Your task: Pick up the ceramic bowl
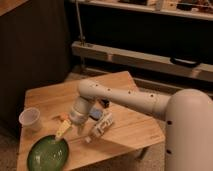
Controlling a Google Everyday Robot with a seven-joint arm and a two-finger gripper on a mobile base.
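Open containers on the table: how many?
2. The ceramic bowl sits at the table's near-left corner; a plastic cup stands at the left edge, behind it. The claw hangs by the bowl's far rim; the arm may hide more.

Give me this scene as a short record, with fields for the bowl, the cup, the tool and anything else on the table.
surface: wooden table
target: ceramic bowl, green, resting at the table's front left
cup: plastic cup, upright, behind the bowl near the left edge
tool: tool, by the bowl's far rim
other: white object lying right of the tool
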